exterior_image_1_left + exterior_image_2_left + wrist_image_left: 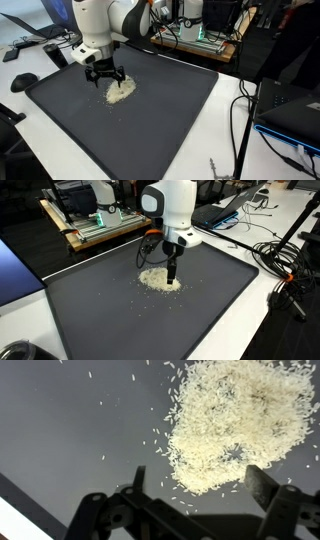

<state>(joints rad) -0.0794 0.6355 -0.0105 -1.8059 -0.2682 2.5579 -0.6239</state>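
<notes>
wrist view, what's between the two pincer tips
The lower edge of the rice pile, on the dark mat, sits between the tips of the open pincer, seen in the wrist view.

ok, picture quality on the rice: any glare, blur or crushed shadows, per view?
Wrist view: rice pile bright, close to washed out in the middle, though its edge grains are sharp; gripper fingers near-black, little detail. Both exterior views: low detail, the pile only a pale blob on the dark mat, single grains barely resolved; no hard glare on the mat.
</notes>
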